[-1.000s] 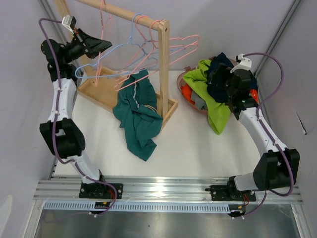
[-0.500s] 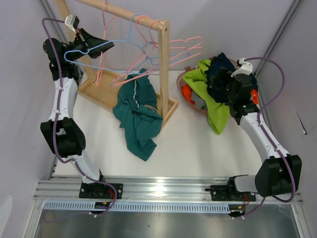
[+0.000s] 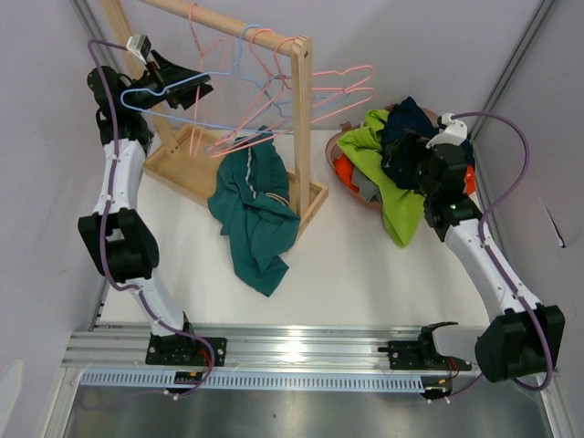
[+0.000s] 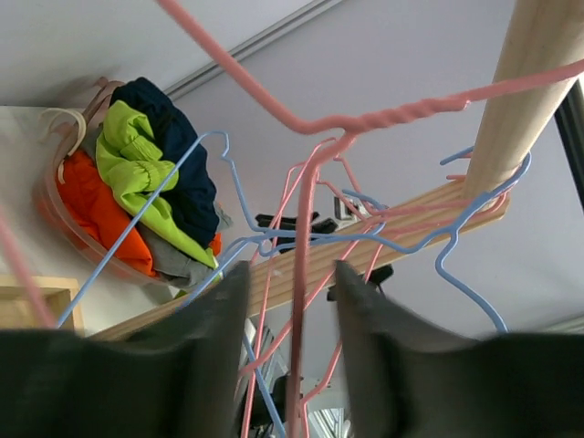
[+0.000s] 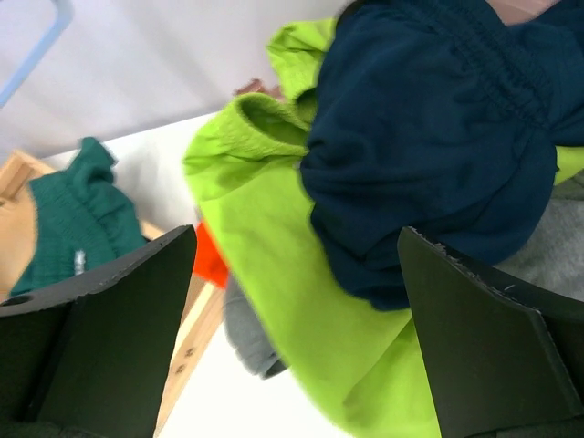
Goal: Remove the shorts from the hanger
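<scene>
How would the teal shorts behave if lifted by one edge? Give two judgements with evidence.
Probably floppy: the teal shorts sag in folds down onto the table. Likely to snag when pulled: their top sits among tangled wire hangers.

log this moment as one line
left gripper open among hangers | right gripper open over navy shorts atop lime green shorts | teal shorts by rack, trailing onto table

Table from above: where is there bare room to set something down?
Bare white table lies between the teal shorts and the heaped basket, down to the metal rail. Crowded: the wooden rack with tangled hangers, and that basket.
</scene>
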Robot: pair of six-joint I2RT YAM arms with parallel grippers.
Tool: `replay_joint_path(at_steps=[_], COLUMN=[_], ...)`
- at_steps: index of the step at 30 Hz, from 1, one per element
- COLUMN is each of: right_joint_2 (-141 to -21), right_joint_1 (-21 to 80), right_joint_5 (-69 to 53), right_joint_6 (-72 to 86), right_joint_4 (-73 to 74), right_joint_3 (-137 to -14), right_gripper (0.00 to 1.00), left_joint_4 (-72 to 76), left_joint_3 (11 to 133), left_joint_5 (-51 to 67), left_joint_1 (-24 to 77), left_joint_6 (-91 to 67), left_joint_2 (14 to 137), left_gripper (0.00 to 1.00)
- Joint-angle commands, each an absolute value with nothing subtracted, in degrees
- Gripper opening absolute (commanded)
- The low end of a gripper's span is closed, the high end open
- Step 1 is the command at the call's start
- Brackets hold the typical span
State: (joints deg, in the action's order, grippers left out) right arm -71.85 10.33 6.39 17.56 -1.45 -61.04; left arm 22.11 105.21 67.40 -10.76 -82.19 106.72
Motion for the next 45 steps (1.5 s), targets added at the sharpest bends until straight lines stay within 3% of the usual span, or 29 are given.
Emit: replay_joint_path(at_steps=[1, 3, 4, 6, 11, 13, 17, 25, 36, 45], right_joint_2=[-65.14, -61.11, -59.87, -57.14, -59.05, -63.44, -72.4, -89.46, -107.73, -117.5], right_joint_1=[13.88, 16.77, 20.53, 25.99, 51.52, 59.1, 64.15, 64.16, 56.34, 53.26], right_joint_5=[8.69, 10.19, 11.67, 14.05, 28.26, 31.28, 33.31, 30.06, 30.85, 28.66], right_joint_6=[16.71, 16.43, 16.26, 15.91, 13.1, 13.18, 16.43, 16.88, 13.01, 13.8], right_joint_4=[-1.42, -0.27, 2.09, 3.51, 4.83, 5.27, 6.59, 5.89, 5.45, 6.5], right_joint_3=[-61.7, -62.93, -63.45, -64.68, -66.62, -67.85, -70.48, -78.73, -88.14, -93.6], right_gripper=[0.99, 0.99, 0.99, 0.99, 0.99, 0.99, 0.99, 0.99, 0.99, 1.0], left_joint_4=[23.72, 25.13, 24.88, 24.61, 18.13, 1.36, -24.9, -28.92, -25.58, -24.35], left_joint_3=[106.62, 106.0, 105.21, 104.33, 96.95, 97.64, 103.09, 93.0, 81.57, 76.38], left_joint_5=[66.97, 66.97, 66.89, 66.27, 64.52, 60.68, 46.43, 32.09, 29.09, 25.93], left_joint_1=[-10.9, -11.25, -11.77, -12.56, -15.64, -16.52, -16.35, -16.35, -16.35, -16.26], left_joint_6=[-81.91, -82.53, -82.36, -81.65, -73.7, -59.34, -38.52, -30.41, -30.5, -30.41], left_joint_2=[105.56, 104.6, 104.15, 102.58, 98.01, 95.63, 92.64, 82.54, 66.37, 60.12], left_gripper=[0.57, 0.96, 0.99, 0.99, 0.99, 0.99, 0.99, 0.99, 0.99, 0.99])
